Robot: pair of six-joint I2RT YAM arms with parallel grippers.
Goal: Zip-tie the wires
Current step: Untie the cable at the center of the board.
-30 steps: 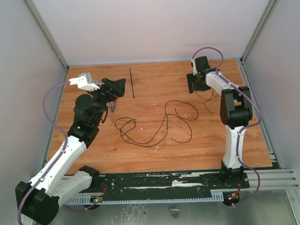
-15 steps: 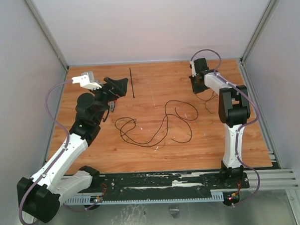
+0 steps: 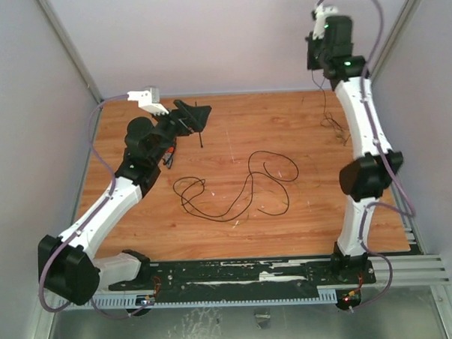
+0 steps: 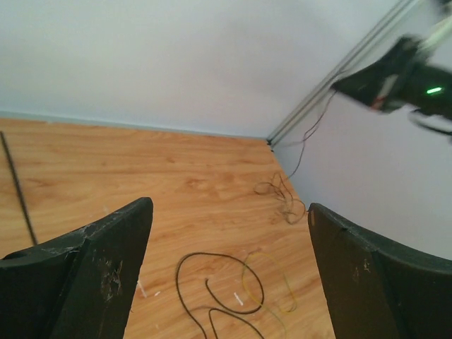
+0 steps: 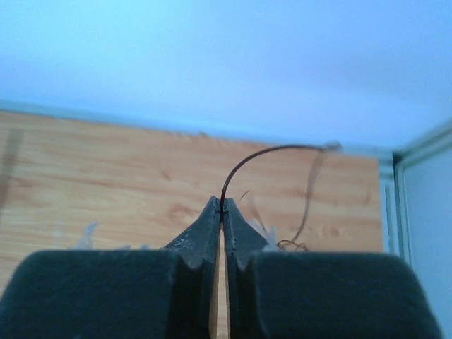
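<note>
The wires [image 3: 234,186] lie in loose black and olive loops mid-table, and show below my left fingers as wires [image 4: 226,286]. A smaller tangle [image 3: 333,124] lies at the far right, seen too as a tangle [image 4: 284,200]. My right gripper [image 3: 317,63] is raised high near the back wall. In its wrist view the right gripper [image 5: 222,207] is shut on a thin dark strand [image 5: 247,159] that arcs over and hangs down to that tangle. The zip tie [image 3: 201,138] is a straight black strip at the back left, zip tie [image 4: 18,187]. My left gripper [image 3: 195,117] hovers over it, open; left gripper [image 4: 229,208] holds nothing.
A small dark tool with a red part [image 3: 167,154] lies partly under the left arm. Grey walls close in the wooden table [image 3: 288,227] at the left, back and right. A black rail [image 3: 245,274] runs along the near edge.
My right gripper closed on a strand of the far-right tangle and rose high toward the back wall, pulling it up. The left gripper moved right and back, over the zip tie.
</note>
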